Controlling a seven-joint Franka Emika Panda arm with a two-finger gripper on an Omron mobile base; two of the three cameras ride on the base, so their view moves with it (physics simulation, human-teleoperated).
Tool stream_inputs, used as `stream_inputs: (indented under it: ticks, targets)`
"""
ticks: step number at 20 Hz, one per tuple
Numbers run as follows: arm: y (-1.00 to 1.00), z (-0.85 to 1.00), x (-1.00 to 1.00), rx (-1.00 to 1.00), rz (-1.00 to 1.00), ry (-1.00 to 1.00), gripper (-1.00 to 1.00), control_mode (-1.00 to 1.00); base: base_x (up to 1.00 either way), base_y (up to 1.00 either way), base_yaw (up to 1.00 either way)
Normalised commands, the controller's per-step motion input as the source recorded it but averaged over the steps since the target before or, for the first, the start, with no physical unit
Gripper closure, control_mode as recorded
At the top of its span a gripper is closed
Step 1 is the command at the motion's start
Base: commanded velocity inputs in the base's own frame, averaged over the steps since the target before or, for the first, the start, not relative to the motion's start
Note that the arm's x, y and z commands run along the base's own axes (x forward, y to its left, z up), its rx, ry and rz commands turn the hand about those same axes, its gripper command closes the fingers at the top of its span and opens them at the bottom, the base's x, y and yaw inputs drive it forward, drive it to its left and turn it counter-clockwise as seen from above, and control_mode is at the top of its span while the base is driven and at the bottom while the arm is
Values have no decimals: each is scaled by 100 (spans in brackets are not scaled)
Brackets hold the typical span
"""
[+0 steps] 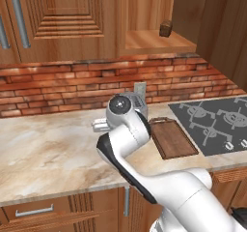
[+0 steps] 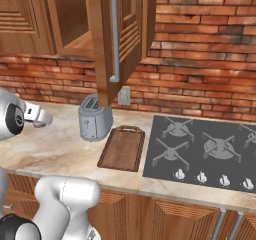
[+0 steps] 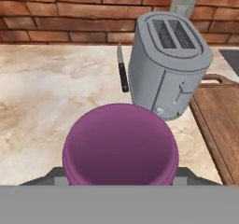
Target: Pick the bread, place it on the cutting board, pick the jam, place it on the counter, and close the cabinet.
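Both base views overlook the toaster (image 2: 95, 118) from opposite sides; hand view faces it closely.

The cabinet (image 2: 112, 44) door hung open above a grey toaster (image 2: 94, 117). Just right of the toaster, the cutting board (image 2: 122, 148) lay bare on the counter (image 2: 60, 144), beside a dark stovetop (image 2: 205, 151).

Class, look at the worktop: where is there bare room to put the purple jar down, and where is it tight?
Free: the counter left of the toaster, out to its front edge. Crowded: a knife lies by the toaster, with the cutting board and stovetop just right.
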Motion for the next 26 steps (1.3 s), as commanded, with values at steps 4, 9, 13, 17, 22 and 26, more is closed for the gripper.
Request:
stream_inputs:
  ticks: [4,9,13,17,22,26]
  targets:
    - [6,-36,31,0,0,1,100,-100,0,0,0]
    - [6,-39,29,0,0,1,100,-100,0,0,0]
    - [0,-32,15,2,1,7,100,-100,0,0,0]
    - [0,-30,16,1,0,6,100,-100,0,0,0]
    - [0,-29,19,0,0,1,100,-100,0,0,0]
    - [0,-28,19,0,0,0,100,-100,0,0,0]
